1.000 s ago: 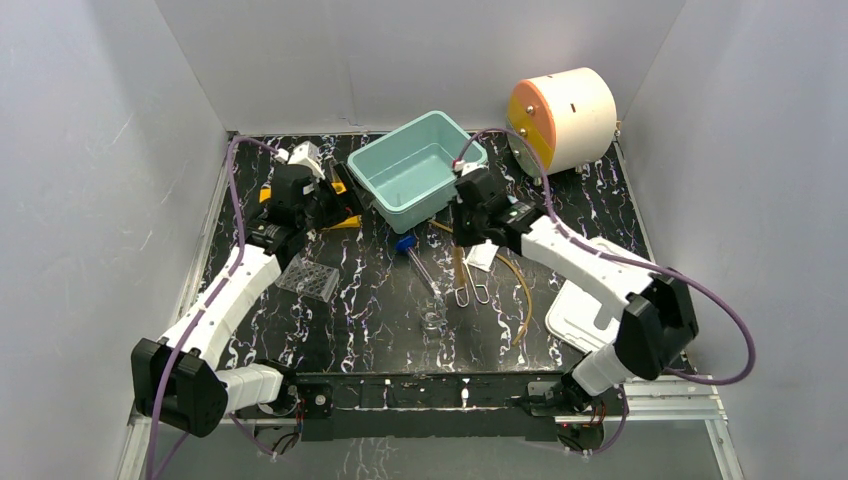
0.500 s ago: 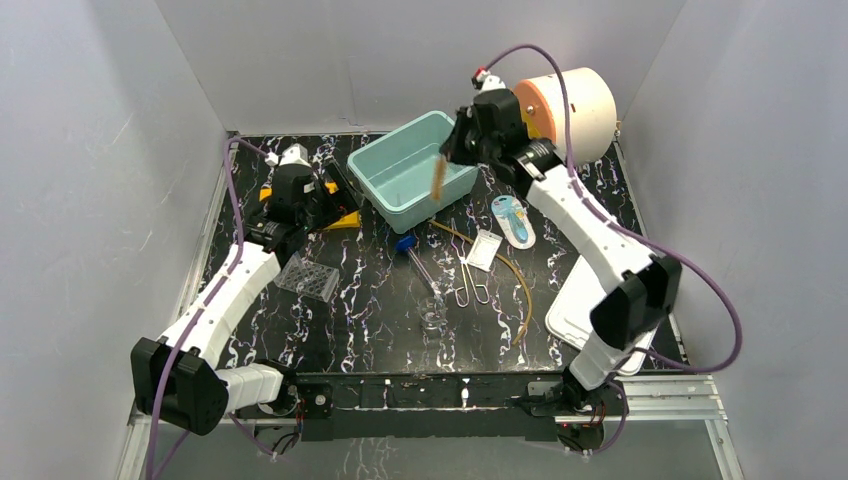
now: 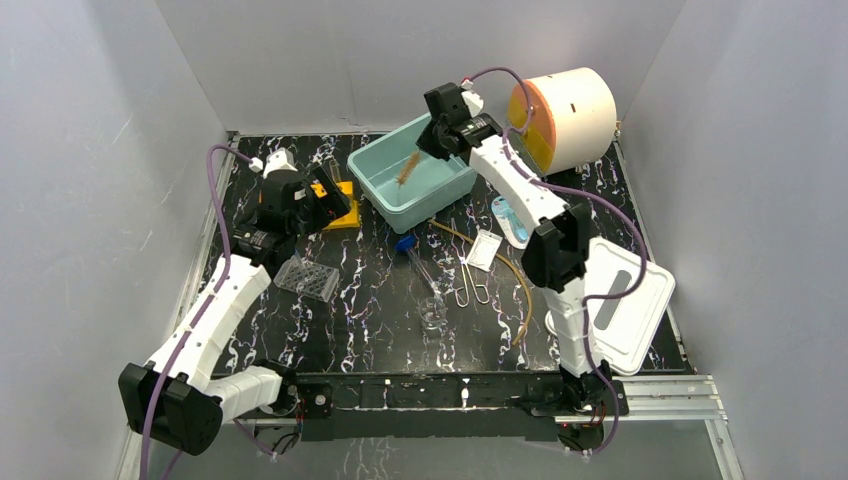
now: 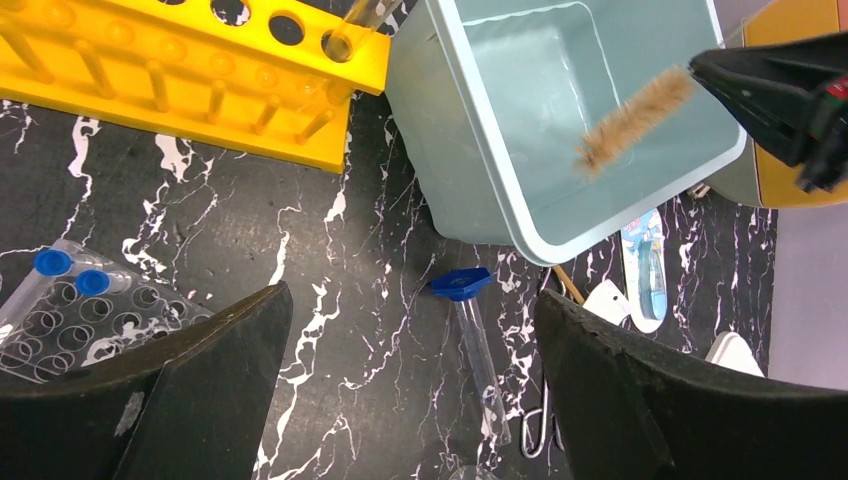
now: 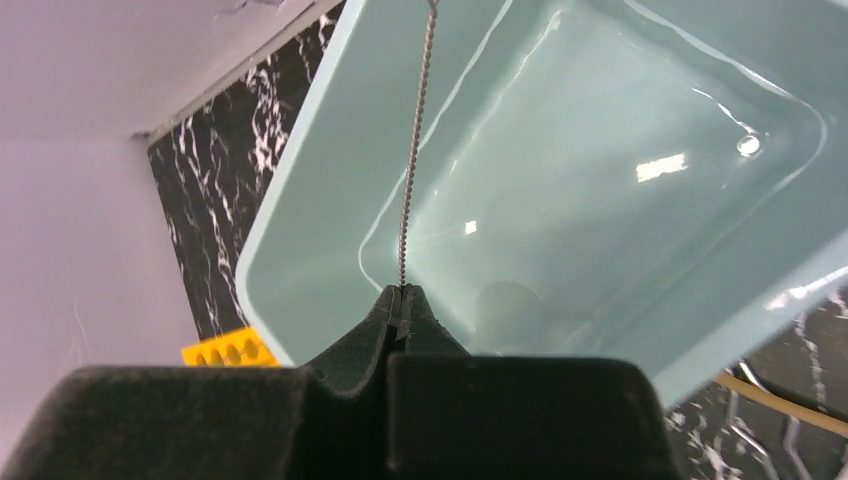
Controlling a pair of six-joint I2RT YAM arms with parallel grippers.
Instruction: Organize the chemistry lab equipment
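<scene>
Right hand [image 5: 403, 298]: clenched tight on the wire end of the thin brush [image 4: 632, 118], up over the green-blue tub [image 4: 450, 150].
Brush: tilted, fuzzy end pointing down over the inside of the tub.
Left hand [image 4: 415, 385]: spread wide, holding nothing, up above the black surface [image 4: 360, 260].
Yellow rack [image 4: 200, 80]: just beside the tub, one clear tube in a hole.
Blue-capped tube [image 4: 478, 340]: lying flat on the surface near the tub.
Card [image 3: 482, 250], clips [image 3: 470, 290], amber tubing [image 3: 520, 285]: on the surface, close together.

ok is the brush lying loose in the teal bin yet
No, the right gripper is pinched shut on the brush by its wire stem, holding its bristle end over the teal bin.
</scene>
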